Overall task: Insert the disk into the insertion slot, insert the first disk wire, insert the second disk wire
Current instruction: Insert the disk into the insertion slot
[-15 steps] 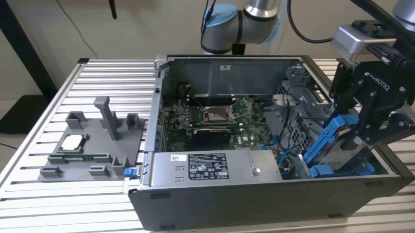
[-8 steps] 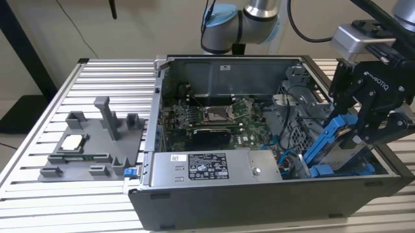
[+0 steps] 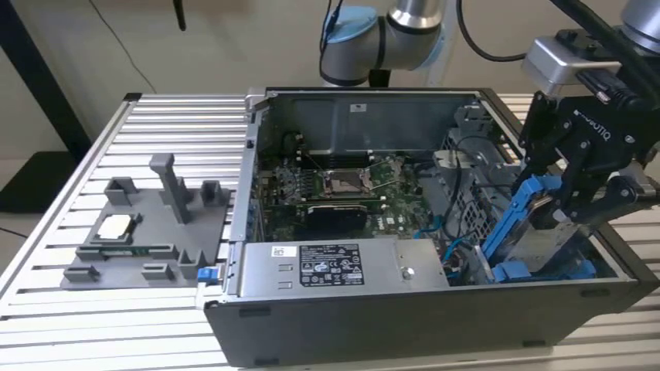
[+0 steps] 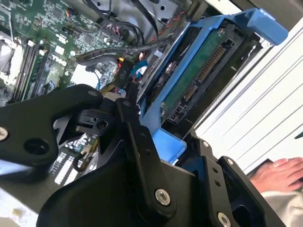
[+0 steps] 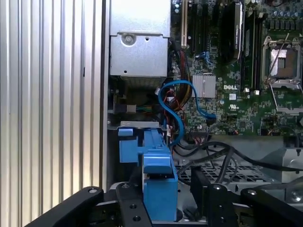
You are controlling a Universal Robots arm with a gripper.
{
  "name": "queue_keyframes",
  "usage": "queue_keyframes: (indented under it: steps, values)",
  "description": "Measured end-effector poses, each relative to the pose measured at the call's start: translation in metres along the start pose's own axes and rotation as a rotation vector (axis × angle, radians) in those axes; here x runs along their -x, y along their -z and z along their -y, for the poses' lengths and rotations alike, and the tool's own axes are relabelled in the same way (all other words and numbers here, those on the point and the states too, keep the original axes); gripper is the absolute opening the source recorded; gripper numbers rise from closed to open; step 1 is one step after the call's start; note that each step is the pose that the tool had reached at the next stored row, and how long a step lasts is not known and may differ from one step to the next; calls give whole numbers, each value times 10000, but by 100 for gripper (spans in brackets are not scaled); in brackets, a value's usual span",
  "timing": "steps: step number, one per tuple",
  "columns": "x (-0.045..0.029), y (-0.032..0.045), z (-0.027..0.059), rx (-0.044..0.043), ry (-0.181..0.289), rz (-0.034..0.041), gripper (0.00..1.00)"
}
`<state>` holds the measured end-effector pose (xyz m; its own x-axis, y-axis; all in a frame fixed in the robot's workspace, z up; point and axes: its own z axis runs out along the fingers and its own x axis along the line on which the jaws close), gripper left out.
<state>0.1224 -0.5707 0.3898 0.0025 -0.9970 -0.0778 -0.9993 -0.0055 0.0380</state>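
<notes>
I am gripping the blue-framed silver-grey hard drive (image 3: 524,228) in the hand (image 3: 577,207), steeply tilted over the grey perforated drive bay (image 3: 536,272); disk insertion is under way; seating, I judge, calls for levelling.

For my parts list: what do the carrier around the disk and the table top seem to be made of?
Carrier around the disk: probably plastic, bright blue, smooth, with moulded tabs. Table top: likely aluminium, silvery ribbed profiles with a dull sheen.
</notes>
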Motion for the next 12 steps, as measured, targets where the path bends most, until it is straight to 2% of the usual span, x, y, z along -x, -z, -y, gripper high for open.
queue_keyframes:
  steps: [2, 3, 8, 9, 12]
  values:
    - [0, 0, -12, -9, -106, 162, 54]
    - [0, 0, -18, -14, -164, 191, 54]
    - [-5, -5, -21, -21, -244, 196, 56]
    - [-4, 8, -21, -20, -249, 194, 62]
    - [4, 105, -26, -2, -257, 196, 62]
